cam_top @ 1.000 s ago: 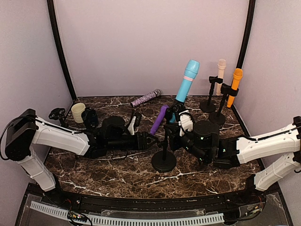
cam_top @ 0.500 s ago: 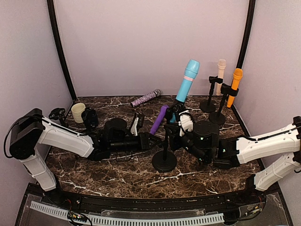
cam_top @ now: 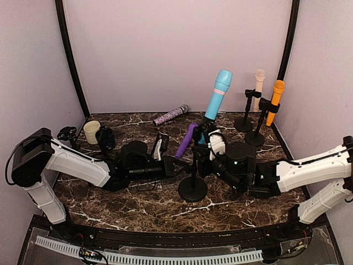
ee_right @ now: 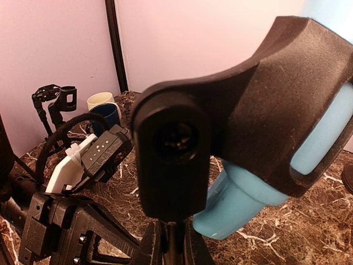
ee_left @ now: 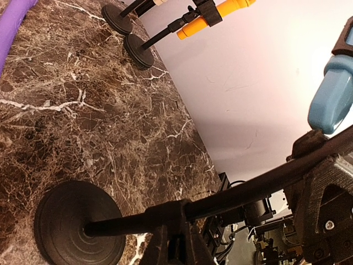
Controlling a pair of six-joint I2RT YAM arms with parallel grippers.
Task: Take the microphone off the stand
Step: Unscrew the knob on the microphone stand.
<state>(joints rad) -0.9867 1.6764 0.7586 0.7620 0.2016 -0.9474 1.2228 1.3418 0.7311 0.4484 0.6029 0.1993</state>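
A light blue microphone (cam_top: 217,102) sits tilted in the black clip (ee_right: 220,138) of the middle stand (cam_top: 194,165), whose round base (cam_top: 192,189) rests on the marble table. My left gripper (cam_top: 181,165) comes in from the left and is shut on the stand's pole (ee_left: 220,201) low down, just above the base (ee_left: 77,232). From the right, my right gripper (cam_top: 201,161) is shut on the same pole directly under the clip. In the right wrist view the microphone's lower end (ee_right: 242,204) pokes out below the clip, beside my right gripper (ee_right: 172,245).
A purple microphone (cam_top: 186,140) leans just left of the stand. A glittery one (cam_top: 170,115) lies at the back. Orange (cam_top: 275,99) and cream (cam_top: 258,88) microphones stand on stands at back right. A cream cup (cam_top: 91,131), a dark cup (cam_top: 106,138) and a small empty stand (cam_top: 68,133) are at left.
My left gripper has slid right to the stand and closed on its pole. The right arm and the blue microphone have stayed put.
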